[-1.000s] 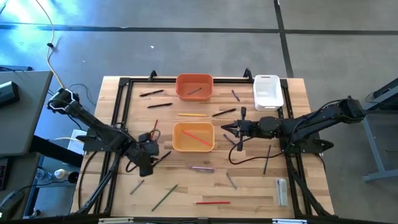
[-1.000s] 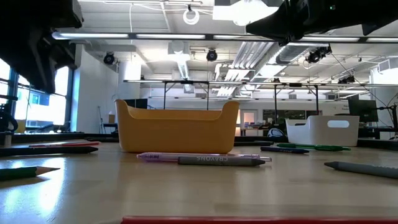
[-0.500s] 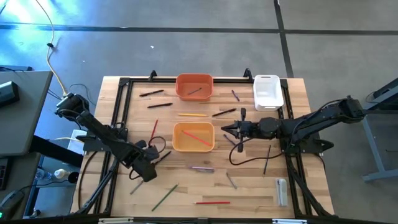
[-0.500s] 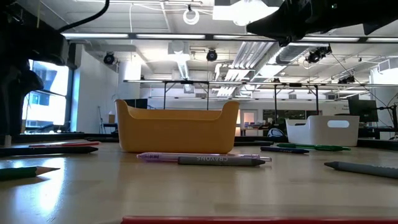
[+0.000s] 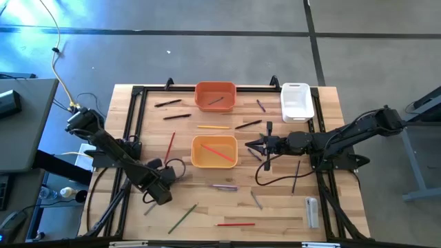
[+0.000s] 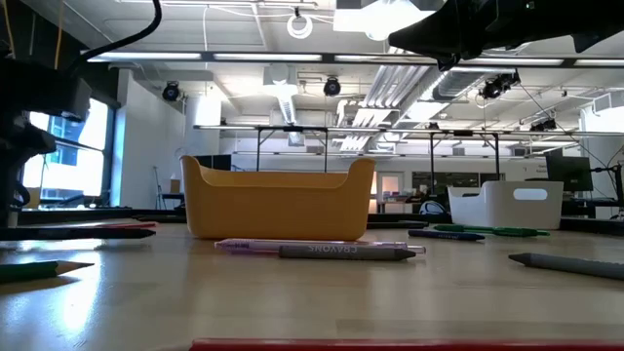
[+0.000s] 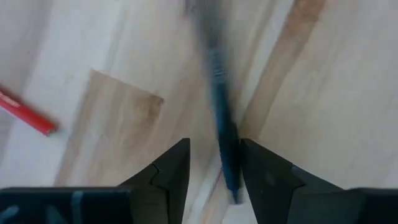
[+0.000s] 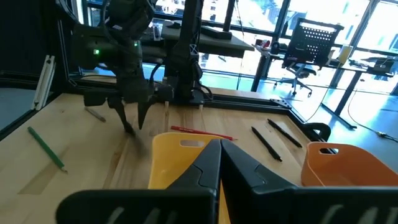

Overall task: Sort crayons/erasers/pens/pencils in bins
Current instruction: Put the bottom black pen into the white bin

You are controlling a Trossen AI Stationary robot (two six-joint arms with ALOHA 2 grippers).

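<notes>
Left gripper [image 5: 158, 195] lowered to the tabletop, down-left of the yellow-orange bin [image 5: 214, 152] in the high view; a second ago sat higher and closer to that bin, half a second ago already sliding outward along the same line. Fingers [image 7: 171, 171] parted, straddling a dark blue pen [image 7: 222, 134] lying flat on the wood; pen between them, contact with either one impossible to tell, nothing gripped. End of a red pencil [image 7: 28, 114] just off to one side of that pen.

Right gripper [image 5: 251, 145] hanging just beside the right end of the yellow-orange bin, fingers pressed together and empty, same spot as a second ago.

Inside the yellow-orange bin, one red stick [image 5: 219, 152], unchanged. Directly beyond that bin, the orange bin [image 5: 215, 96] with a dark stick inside; up-right of the yellow-orange bin, the white bin [image 5: 296, 101]. Just below the yellow-orange bin, a purple pen [image 6: 244, 246] and a grey crayon [image 6: 341, 253] lying together, not moved. Farther below, a green pencil [image 5: 182, 218] and a red pencil [image 5: 234, 224], both where they lay before.
</notes>
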